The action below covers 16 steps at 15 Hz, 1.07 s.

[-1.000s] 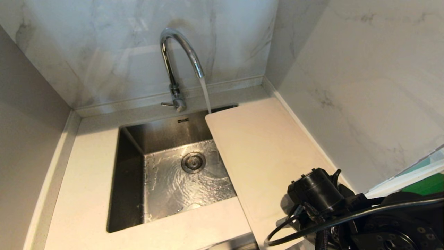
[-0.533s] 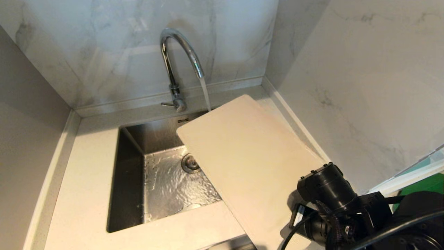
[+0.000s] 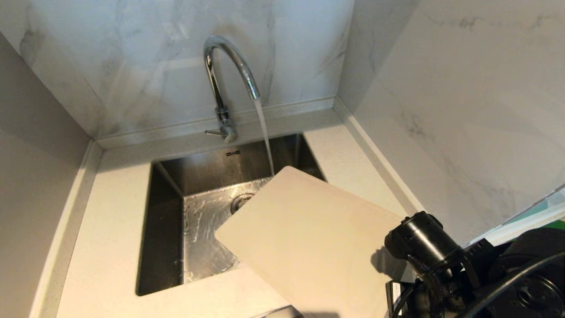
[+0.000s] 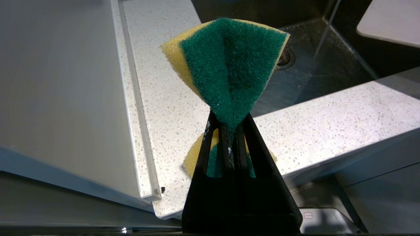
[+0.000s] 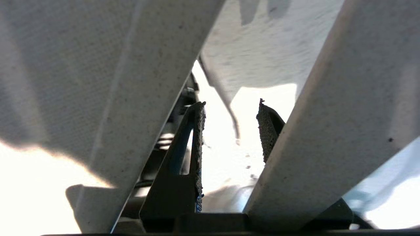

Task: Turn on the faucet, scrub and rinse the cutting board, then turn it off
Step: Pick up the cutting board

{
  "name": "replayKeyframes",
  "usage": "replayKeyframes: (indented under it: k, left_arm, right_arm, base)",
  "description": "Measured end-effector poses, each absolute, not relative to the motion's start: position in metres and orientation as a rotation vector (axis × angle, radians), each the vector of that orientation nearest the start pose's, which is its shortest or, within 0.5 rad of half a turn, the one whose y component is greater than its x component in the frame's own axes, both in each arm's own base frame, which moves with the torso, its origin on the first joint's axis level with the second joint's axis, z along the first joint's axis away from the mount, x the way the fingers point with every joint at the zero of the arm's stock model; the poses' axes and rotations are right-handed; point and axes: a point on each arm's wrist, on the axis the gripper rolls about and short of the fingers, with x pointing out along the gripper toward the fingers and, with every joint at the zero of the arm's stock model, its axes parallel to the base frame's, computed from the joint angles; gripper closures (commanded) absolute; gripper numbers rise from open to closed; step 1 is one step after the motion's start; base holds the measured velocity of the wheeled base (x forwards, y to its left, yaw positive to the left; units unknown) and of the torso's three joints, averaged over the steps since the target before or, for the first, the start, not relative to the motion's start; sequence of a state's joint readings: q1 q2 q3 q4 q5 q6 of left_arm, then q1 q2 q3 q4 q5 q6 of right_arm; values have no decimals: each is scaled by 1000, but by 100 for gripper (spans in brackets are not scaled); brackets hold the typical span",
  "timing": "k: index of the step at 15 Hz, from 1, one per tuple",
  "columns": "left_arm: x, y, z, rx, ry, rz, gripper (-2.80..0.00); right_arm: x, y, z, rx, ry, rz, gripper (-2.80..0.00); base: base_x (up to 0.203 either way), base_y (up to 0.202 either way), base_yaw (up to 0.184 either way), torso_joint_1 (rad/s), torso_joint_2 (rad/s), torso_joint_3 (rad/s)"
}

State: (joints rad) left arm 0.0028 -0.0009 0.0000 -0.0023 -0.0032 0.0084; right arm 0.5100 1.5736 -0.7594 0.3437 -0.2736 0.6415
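The chrome faucet (image 3: 225,66) stands behind the sink (image 3: 203,168), its thin lever (image 3: 214,132) pointing left. Water (image 3: 264,132) runs from its spout and falls right by the far corner of the cutting board (image 3: 309,238). This pale board hangs tilted over the sink's right half. My right gripper (image 5: 229,105) holds it at its near end, fingers at the handle slot, with pale board surfaces (image 5: 328,114) on both sides. My left gripper (image 4: 226,119) is shut on a green and yellow sponge (image 4: 229,62), raised near the counter's near edge, outside the head view.
Marble walls close in the back and right of the counter (image 3: 114,212). A bare counter strip (image 3: 344,163) lies right of the sink. The drain (image 3: 240,201) shows beside the board, and the basin floor is wet. My right wrist (image 3: 423,243) fills the lower right corner.
The board lay flat over the sink's right part and the counter beside it. My right arm has lifted it, swung it left and nearer, and tilted it over the basin. Water keeps running.
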Motion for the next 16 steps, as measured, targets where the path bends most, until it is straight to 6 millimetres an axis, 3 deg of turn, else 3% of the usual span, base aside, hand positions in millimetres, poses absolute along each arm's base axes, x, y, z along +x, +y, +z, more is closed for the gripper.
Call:
replayKeyframes:
  k: [6,10,16]
  left_arm:
    - [-23,0,76,9,-4,0,0]
    - [-23,0,76,9,-3,0,0]
    - [-23,0,76,9,-4,0,0]
  right_arm:
    - [208,90,156,49,1084,-134,0]
    - [217,92,182,32,1088,-134,0]
    - [229,97,199,-58,1094,-133,0]
  base:
    - [0,0,0,0,0,0]
    - [0,0,0,0,0,0]
    - [0,0,0,0,0,0]
